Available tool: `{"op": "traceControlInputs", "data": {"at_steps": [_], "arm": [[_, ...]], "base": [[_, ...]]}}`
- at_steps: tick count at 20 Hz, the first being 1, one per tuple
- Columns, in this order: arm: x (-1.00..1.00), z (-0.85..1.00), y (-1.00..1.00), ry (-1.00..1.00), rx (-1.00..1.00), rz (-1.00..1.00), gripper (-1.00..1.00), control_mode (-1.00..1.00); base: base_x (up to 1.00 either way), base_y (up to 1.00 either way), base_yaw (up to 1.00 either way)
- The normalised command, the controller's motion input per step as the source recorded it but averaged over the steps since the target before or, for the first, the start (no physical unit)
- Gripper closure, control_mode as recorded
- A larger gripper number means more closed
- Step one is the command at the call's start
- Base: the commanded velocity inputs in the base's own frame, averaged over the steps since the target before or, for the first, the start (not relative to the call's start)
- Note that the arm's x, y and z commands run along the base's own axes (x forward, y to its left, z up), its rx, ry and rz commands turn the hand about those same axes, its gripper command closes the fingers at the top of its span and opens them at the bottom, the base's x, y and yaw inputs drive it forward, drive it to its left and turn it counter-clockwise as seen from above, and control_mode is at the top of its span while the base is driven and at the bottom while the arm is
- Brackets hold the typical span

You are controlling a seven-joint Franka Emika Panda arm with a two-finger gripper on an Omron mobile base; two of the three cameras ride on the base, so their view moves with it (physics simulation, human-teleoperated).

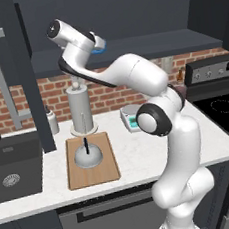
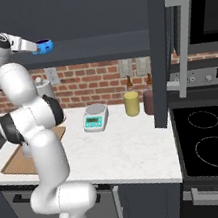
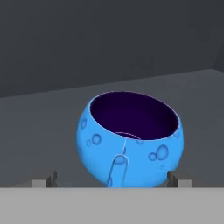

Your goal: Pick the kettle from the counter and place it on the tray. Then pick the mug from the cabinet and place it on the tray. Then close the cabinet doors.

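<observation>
Jaws [image 3: 112, 179] wide open and empty, small bright blue mug [image 3: 130, 139] dead ahead centred between the tips, its side handle pointing back at them.

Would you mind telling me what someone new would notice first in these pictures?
The bright blue mug on the dark cabinet shelf stands out at once, with the open gripper reaching toward it, a finger on either side. Below, the grey kettle already sits on the wooden tray on the white counter.
</observation>
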Motion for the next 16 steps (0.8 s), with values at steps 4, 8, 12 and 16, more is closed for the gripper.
{"op": "traceControlInputs", "data": {"at_steps": [4,8,12,16], "arm": [[0.16,-0.04,0.00,0.00,0.00,-0.05,-1.00,-1.00],[0.14,-0.04,0.00,0.00,0.00,-0.04,1.00,-1.00],[0.07,-0.08,-0.04,0.00,0.00,-0.02,1.00,-1.00],[0.00,-0.13,-0.14,-0.06,0.00,0.00,1.00,-1.00]], "base": [[0.00,0.00,0.00],[0.00,0.00,0.00],[0.00,0.00,0.00],[0.00,0.00,0.00]]}}
